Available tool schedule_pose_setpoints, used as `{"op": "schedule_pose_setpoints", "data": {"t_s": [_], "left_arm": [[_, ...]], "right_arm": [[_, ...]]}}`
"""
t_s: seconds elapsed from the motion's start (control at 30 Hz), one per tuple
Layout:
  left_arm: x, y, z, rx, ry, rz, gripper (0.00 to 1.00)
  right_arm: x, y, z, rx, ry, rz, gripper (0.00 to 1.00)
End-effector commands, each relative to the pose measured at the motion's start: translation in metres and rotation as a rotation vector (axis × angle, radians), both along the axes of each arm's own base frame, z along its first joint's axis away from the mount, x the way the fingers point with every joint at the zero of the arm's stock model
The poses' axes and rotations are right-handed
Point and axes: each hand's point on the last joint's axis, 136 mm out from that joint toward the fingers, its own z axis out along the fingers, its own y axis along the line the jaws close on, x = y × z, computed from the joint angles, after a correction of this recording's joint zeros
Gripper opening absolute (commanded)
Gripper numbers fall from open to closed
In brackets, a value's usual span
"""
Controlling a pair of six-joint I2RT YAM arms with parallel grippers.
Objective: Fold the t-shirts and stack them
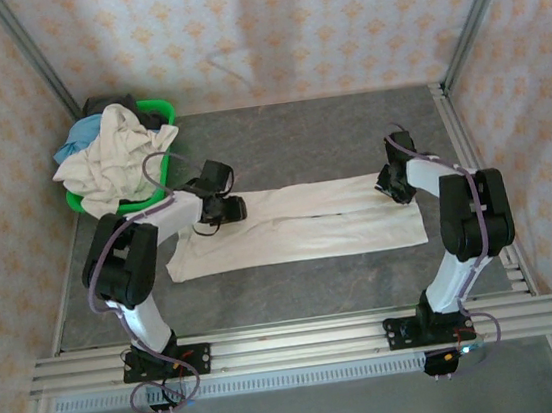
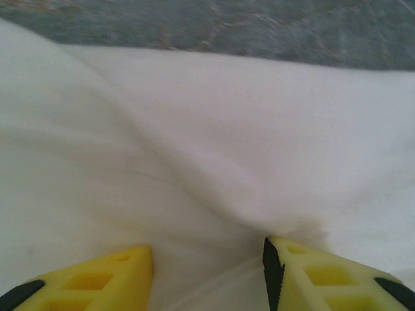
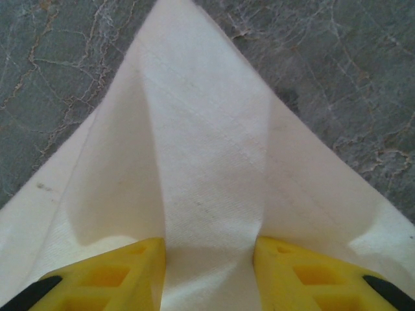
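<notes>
The left arm (image 1: 128,270) and right arm (image 1: 469,218) are white and black with looping grey cables; the left claw (image 2: 207,269) and right claw (image 3: 209,265) have yellow fingers (image 2: 97,278).

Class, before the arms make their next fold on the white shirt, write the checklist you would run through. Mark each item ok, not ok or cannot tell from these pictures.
1. Right tool gripping the white t-shirt: not ok, its fingers stand apart over the cloth.
2. Left tool gripping it: cannot tell. Cloth lies between its fingers, but a firm pinch is unclear.
3. Shirt lying flat on the table: ok, a long strip with few wrinkles.
4. Green basket out of the fold's way: ok, it stands at the far left corner, off the shirt.
</notes>
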Motion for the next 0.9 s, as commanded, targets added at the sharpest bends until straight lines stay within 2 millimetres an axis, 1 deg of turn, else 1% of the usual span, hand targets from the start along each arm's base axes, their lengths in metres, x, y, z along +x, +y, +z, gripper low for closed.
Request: {"op": "schedule_pose_setpoints", "data": {"t_s": [0.0, 0.07, 0.13, 0.17, 0.2, 0.3, 0.37, 0.5, 0.6, 0.63, 0.7, 0.8, 0.87], "left_arm": [[-0.014, -0.024, 0.010, -0.020, -0.011, -0.133, 0.48], [-0.024, -0.030, 0.003, -0.009, 0.025, -0.156, 0.45], [-0.035, -0.042, 0.002, -0.085, 0.066, -0.167, 0.38], [-0.038, -0.045, 0.003, -0.115, 0.061, -0.157, 0.36], [-0.042, -0.048, 0.006, -0.129, 0.050, -0.153, 0.36], [-0.053, -0.044, 0.017, -0.077, 0.027, -0.152, 0.36], [-0.062, -0.046, 0.021, -0.071, 0.031, -0.165, 0.36], [-0.084, -0.053, 0.015, -0.084, 0.062, -0.186, 0.35], [-0.097, -0.060, 0.009, -0.124, 0.091, -0.199, 0.35], [-0.098, -0.060, 0.009, -0.130, 0.091, -0.194, 0.35], [-0.091, -0.057, 0.017, -0.098, 0.064, -0.183, 0.35], [-0.059, -0.049, 0.045, -0.005, -0.010, -0.146, 0.37], [-0.031, -0.049, 0.062, 0.037, -0.053, -0.126, 0.39]], "right_arm": [[-0.016, -0.010, -0.009, -0.036, 0.062, -0.023, 0.41], [-0.016, -0.011, -0.007, -0.039, 0.058, -0.023, 0.41], [-0.017, -0.011, -0.006, -0.041, 0.058, -0.020, 0.41], [-0.018, -0.011, -0.004, -0.043, 0.056, -0.021, 0.41], [-0.018, -0.011, -0.003, -0.041, 0.052, -0.019, 0.41], [-0.018, -0.010, -0.002, -0.038, 0.045, -0.016, 0.41], [-0.017, -0.009, -0.001, -0.032, 0.043, -0.012, 0.41], [-0.019, -0.009, -0.001, -0.030, 0.046, -0.008, 0.41], [-0.020, -0.009, 0.003, -0.034, 0.040, -0.008, 0.41], [-0.021, -0.009, 0.006, -0.032, 0.034, -0.008, 0.41], [-0.019, -0.005, 0.012, -0.017, 0.010, -0.005, 0.41], [-0.015, 0.005, 0.019, 0.002, -0.025, 0.013, 0.41], [-0.012, 0.013, 0.020, 0.018, -0.038, 0.031, 0.41]]}}
